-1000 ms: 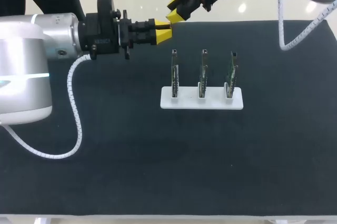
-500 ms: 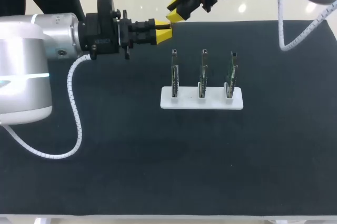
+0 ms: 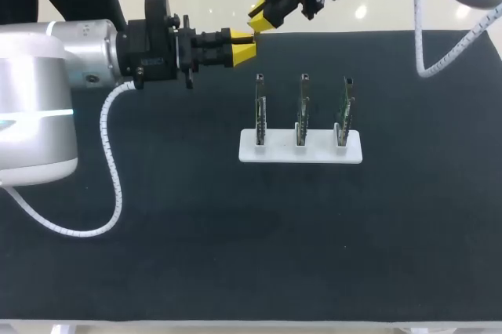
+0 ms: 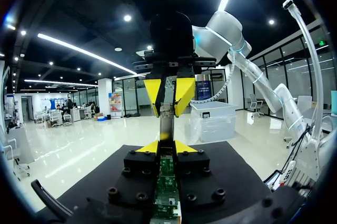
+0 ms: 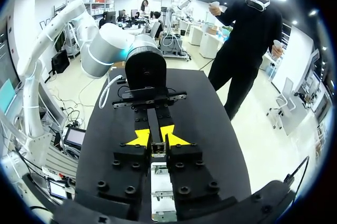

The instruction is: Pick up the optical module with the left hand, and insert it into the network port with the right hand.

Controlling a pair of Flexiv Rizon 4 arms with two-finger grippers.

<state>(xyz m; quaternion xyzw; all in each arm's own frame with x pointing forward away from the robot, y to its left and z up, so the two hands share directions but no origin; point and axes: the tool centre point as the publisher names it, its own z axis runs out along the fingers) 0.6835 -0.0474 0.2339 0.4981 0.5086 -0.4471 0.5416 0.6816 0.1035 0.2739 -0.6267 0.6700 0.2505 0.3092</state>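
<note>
Black table (image 3: 196,232), mid: white rack (image 3: 300,150) w/ 3 upright boards (image 3: 302,110).

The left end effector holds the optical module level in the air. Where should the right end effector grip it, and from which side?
Grip the free end of the optical module, which sticks out past the left end effector, coming head-on from the opposite side. The right end effector appears closed there, one fingertip on each flank.

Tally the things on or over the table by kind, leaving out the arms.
upright circuit boards: 3
white stand: 1
optical module: 1
Total: 5
</note>
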